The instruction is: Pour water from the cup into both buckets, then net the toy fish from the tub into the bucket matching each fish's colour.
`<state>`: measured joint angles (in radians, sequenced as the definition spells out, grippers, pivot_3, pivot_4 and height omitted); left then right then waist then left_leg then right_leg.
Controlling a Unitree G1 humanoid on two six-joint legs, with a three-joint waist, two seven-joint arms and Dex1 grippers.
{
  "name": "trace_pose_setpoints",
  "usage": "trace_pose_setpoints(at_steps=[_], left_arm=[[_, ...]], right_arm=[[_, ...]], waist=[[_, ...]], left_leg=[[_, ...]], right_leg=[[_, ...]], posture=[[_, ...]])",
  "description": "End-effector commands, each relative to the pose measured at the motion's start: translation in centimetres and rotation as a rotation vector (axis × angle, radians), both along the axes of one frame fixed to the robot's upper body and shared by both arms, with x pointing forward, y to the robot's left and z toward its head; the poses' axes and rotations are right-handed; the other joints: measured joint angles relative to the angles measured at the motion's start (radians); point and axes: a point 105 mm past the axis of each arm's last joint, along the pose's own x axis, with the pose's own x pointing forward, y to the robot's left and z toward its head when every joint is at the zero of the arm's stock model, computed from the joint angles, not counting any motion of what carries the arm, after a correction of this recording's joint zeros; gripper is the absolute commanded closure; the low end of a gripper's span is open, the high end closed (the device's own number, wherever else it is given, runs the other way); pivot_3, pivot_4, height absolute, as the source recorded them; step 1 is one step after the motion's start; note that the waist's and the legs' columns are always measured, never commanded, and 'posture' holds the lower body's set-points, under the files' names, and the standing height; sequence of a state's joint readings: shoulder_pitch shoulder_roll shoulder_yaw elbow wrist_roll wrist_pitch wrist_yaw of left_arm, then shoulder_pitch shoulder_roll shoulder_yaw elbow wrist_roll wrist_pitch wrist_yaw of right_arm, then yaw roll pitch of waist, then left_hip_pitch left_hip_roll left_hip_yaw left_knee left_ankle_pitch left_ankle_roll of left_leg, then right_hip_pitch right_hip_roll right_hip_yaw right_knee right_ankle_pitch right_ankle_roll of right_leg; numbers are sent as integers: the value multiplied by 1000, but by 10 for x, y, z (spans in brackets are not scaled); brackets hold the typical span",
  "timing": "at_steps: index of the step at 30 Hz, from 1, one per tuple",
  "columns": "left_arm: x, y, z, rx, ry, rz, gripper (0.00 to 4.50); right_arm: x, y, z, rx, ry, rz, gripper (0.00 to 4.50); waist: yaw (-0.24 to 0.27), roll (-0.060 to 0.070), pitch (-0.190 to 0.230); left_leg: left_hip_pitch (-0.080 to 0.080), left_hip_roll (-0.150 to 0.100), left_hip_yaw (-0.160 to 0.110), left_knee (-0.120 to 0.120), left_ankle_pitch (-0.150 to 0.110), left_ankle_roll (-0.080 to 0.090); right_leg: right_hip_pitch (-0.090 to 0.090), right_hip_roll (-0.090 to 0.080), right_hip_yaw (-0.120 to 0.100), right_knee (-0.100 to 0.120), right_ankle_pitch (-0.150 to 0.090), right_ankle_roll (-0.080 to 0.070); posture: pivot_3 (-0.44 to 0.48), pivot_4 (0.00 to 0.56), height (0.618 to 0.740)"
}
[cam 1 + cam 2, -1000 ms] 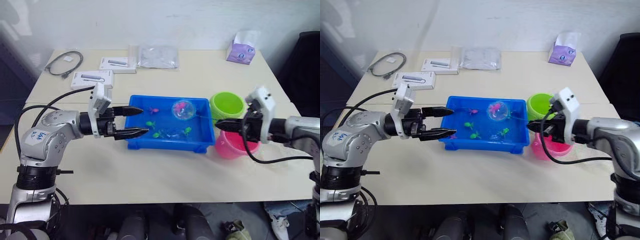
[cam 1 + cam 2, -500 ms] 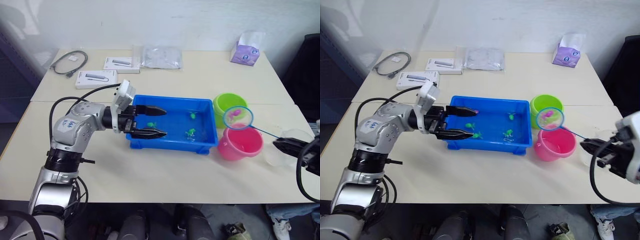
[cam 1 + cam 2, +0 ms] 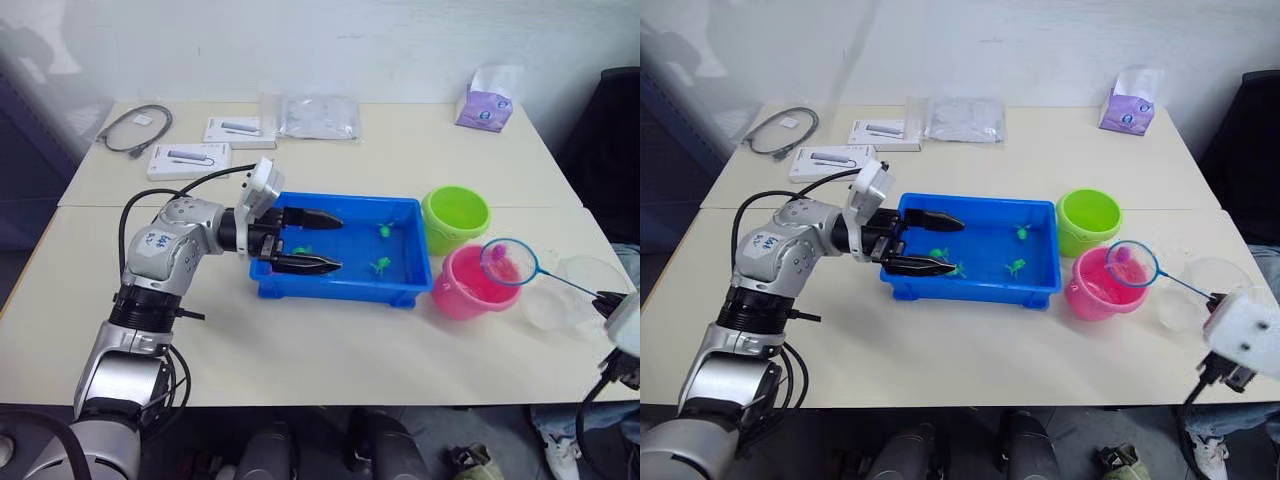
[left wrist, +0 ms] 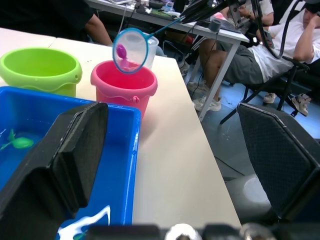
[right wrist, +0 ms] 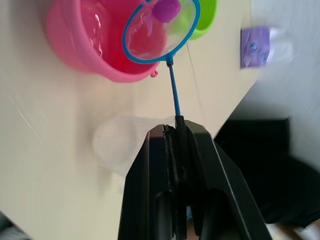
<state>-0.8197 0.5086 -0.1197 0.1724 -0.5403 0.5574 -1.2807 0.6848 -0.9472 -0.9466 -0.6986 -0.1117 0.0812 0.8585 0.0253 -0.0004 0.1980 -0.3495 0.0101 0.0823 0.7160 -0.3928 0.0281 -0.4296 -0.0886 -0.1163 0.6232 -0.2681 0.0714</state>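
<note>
Pink fish [image 5: 165, 9] now rides in the net [image 3: 1131, 263], whose blue hoop hangs right over the pink bucket [image 3: 1095, 290]; a second ago that hoop was down in the tub [image 3: 970, 252] among the fish, and half a second ago it hovered between the two buckets, nearer the green one [image 3: 1088, 218]. So the catch has been lifted out of the water and carried across to the bucket of its own colour, which already holds water. The right tool [image 5: 176, 145] is clamped shut on the net's thin handle, the grip sitting over the counter's [image 3: 330, 340] right part, above the clear cup [image 3: 570, 290] that stands empty beside the pink bucket. The left tool [image 3: 305, 240] hangs over the left part of the tub with its two fingers spread and nothing between them, further in over the water than it was a second ago. A few green fish [image 3: 380, 265] remain in the tub. In my judgement the next step is to tip the hoop so the pink fish drops into the pink bucket, then return for the green ones.
</note>
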Motion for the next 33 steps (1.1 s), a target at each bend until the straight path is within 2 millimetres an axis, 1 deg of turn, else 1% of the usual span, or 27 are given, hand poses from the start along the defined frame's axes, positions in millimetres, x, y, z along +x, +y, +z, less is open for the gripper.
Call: trace_pose_setpoints(at_steps=[1,3,8,12,15,17,18,20,22,23,26,29,31,33], left_arm=[[-1,-3,12,-10,-53,-24,73],[-1,-4,13,-8,-56,-24,73],[0,-4,13,-5,-64,-16,73],[0,-2,14,-2,-67,-3,73],[1,1,13,4,-66,8,73],[3,4,12,10,-61,24,73],[5,9,10,18,-48,49,73],[11,20,4,37,-36,110,73],[12,33,1,40,-21,172,73],[11,38,1,37,-14,195,73],[6,55,-3,39,2,279,73],[-2,77,-10,55,16,394,73],[-6,89,-11,57,21,460,73],[-10,100,-12,61,23,525,73]], right_arm=[[3,-9,9,-244,-64,73,4500],[6,-12,12,-333,-83,116,4500],[11,-8,12,-404,-105,193,4500],[16,-12,26,-422,-154,214,4500],[17,-11,28,-395,-141,227,4500],[21,-12,33,-239,-166,179,4500],[26,-8,37,-34,-185,137,4500],[35,10,36,337,-133,114,4500],[44,37,25,629,34,105,4500],[46,49,20,728,114,100,4500],[60,82,13,987,300,100,4500],[81,110,7,1176,471,89,4500],[91,126,2,1242,579,77,4500],[105,137,-4,1279,650,37,4500]], waist=[[1,0,0],[-1,0,0],[-1,0,0],[-2,0,0],[-1,0,0],[-2,0,0],[-2,0,0],[-6,0,0],[-12,0,0],[-19,0,0],[-29,-1,1],[-28,-1,1],[-28,-2,1],[-21,-1,1]], left_leg=[[0,0,0,0,0,0],[0,0,0,0,0,0],[1,1,1,0,0,0],[3,1,3,0,0,0],[5,1,5,-1,0,0],[6,2,5,-1,0,0],[6,2,6,-1,0,0],[8,3,7,-1,0,0],[10,4,7,-1,0,0],[11,4,7,-1,0,0],[12,5,6,-2,-1,0],[12,4,5,-2,-1,-1],[11,4,5,-2,-2,-1],[9,4,5,-2,-2,-1]], right_leg=[[0,0,0,-1,0,0],[0,0,0,-1,0,0],[0,1,2,-1,0,0],[1,1,3,-1,0,0],[1,1,5,-2,0,0],[1,2,6,-1,0,0],[1,2,7,-1,0,0],[3,1,8,-1,0,0],[3,-4,9,0,0,-2],[3,-5,8,2,-1,-3],[2,-6,6,4,-2,-5],[2,-8,5,3,-2,-6],[1,-8,5,2,-2,-6],[1,-9,4,2,-2,-6]], posture=[[0,150,740],[0,150,740],[0,150,740],[0,150,740],[0,150,740],[0,150,740],[0,150,740],[0,150,740],[0,150,740],[0,150,740],[0,150,740],[0,150,740],[0,150,740],[0,150,740]])
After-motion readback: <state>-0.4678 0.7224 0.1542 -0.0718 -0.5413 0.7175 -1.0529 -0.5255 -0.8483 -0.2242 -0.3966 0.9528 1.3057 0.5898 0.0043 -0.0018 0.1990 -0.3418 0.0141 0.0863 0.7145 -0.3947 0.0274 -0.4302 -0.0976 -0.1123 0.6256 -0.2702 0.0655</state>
